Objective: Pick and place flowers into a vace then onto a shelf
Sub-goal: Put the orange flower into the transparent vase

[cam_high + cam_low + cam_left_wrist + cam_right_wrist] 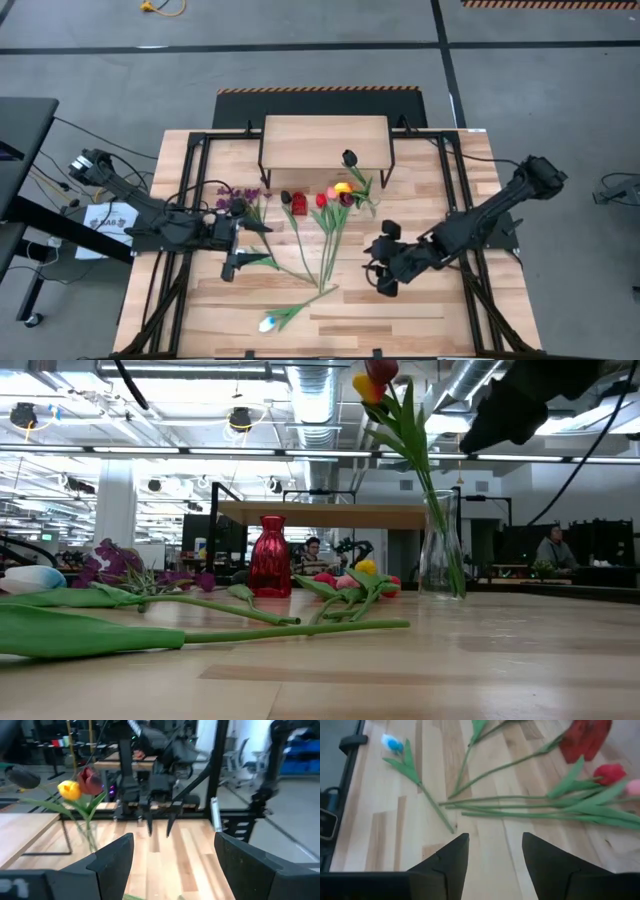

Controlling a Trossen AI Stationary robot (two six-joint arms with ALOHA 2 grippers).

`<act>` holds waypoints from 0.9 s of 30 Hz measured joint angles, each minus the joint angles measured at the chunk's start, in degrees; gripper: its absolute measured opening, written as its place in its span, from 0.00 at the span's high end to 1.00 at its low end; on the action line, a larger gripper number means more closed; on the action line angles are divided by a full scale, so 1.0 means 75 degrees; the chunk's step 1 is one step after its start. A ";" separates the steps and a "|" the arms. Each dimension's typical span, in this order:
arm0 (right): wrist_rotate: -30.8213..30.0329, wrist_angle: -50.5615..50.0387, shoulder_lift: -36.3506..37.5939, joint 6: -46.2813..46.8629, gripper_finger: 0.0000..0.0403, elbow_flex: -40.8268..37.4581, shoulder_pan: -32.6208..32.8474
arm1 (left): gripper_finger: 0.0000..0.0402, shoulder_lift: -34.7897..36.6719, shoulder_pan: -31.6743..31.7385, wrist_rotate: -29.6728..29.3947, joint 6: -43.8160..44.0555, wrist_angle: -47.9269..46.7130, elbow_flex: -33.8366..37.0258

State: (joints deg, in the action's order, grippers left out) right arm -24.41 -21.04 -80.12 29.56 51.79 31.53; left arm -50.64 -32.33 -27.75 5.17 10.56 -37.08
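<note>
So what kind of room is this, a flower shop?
More likely a robot lab or workshop. Bare pipes and ducts run along the ceiling, people sit at desks behind, and tape marks the concrete floor.

Overhead: a light plank counter (400, 320) stands on a grey concrete floor (300, 60) crossed by dark seams. A black-and-orange hazard strip (318, 90) lies on the floor at the counter's far edge; a dark desk (20, 130) enters at the left. Level view: an open industrial ceiling with exposed silver ducts (320, 410), fluorescent strip lights (150, 450) and a white column (115, 505). Two seated people (553, 547) work at distant desks.
</note>
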 joint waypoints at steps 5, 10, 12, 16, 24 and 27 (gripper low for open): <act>-0.0002 0.0531 -0.0195 0.0000 0.57 0.0000 0.0000 | 0.33 0.0762 -0.0280 0.0015 -0.0006 -0.0592 0.0000; -0.0137 0.0868 -0.0230 0.0047 0.57 0.0000 0.0100 | 0.33 0.1510 -0.0498 0.0005 0.0134 -0.1591 0.0000; -0.0161 0.0958 -0.0230 0.0107 0.58 0.0000 0.0130 | 0.33 0.1717 -0.0553 0.0003 0.0319 -0.1999 0.0000; -0.0260 0.1093 -0.0230 0.0503 0.58 0.0000 0.0143 | 0.34 0.1858 -0.0618 0.0068 0.0675 -0.2377 0.0000; -0.1049 0.1077 -0.0230 0.1830 0.59 0.0000 0.0143 | 0.34 0.1858 -0.0689 0.0067 0.0769 -0.2442 0.0000; -0.1231 0.1081 -0.0230 0.2725 0.60 0.0000 0.0135 | 0.34 0.1858 -0.0686 0.0068 0.0930 -0.2639 0.0000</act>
State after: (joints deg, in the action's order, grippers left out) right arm -33.64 -12.93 -81.84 50.00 51.79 32.54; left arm -36.71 -37.47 -27.24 12.15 -9.23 -37.08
